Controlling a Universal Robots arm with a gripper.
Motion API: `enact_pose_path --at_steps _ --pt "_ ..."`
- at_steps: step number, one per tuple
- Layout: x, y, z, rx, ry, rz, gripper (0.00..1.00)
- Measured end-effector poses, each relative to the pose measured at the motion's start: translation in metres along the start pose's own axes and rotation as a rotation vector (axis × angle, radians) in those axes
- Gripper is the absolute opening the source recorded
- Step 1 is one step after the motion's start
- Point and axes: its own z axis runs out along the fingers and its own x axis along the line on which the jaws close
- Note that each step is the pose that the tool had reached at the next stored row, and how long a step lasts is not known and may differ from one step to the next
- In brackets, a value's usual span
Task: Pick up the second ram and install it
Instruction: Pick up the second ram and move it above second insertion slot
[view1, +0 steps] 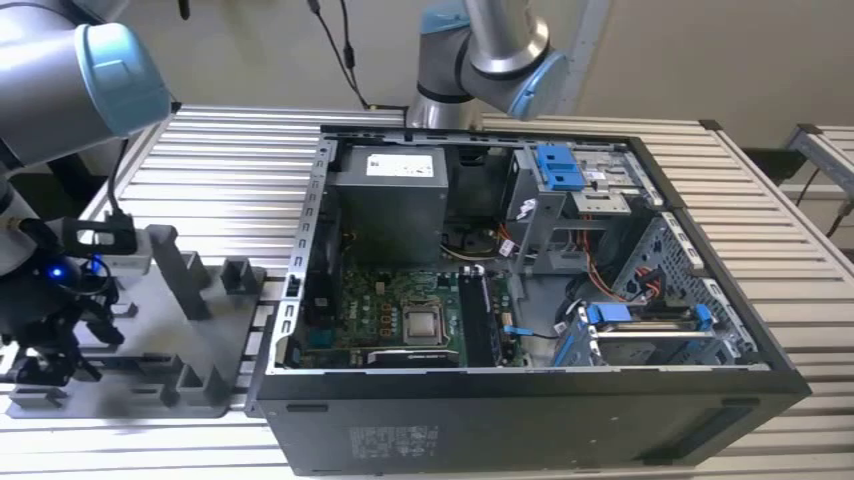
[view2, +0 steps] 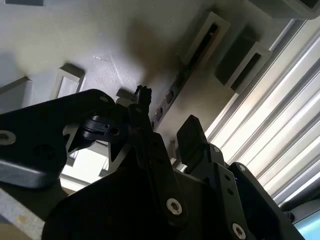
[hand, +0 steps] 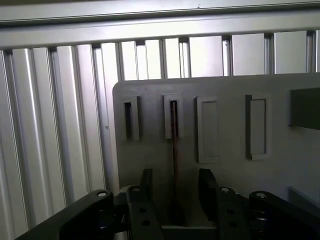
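The second ram stands on its edge in a narrow slot of the grey fixture tray, which lies on the ribbed metal surface beside the open computer case. In the first wrist view the hand is low over the tray, with one black finger on each side of the thin dark stick. A gap shows on both sides, so the fingers are spread and I judge that they do not press the ram. In the exterior view the hand is at the tray, on the exterior view's left, well apart from the motherboard.

By my judgement the task is at its beginning: the hand is placed for the grasp, but the ram is not yet lifted, and the carrying and the installing in the case are not done. I cannot tell whether another stick sits on the board.

A white label is on the grey box inside the case, but its print is too small to read. On the ram I see only its edge, with no writing.
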Motion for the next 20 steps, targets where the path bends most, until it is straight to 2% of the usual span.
enact_pose_path --at_steps 4,17,19,20 --pt "-0.0014 0.0005 0.0020 0.0035 -0.0052 0.000 0.50" --pt "-0.0033 0.0022 0.0033 0.0034 -0.0051 0.001 0.50" --pt "-0.0033 0.0022 0.0034 0.0035 -0.0051 0.001 0.48" --pt "-0.0033 0.0022 0.0034 0.0035 -0.0051 0.001 0.42"
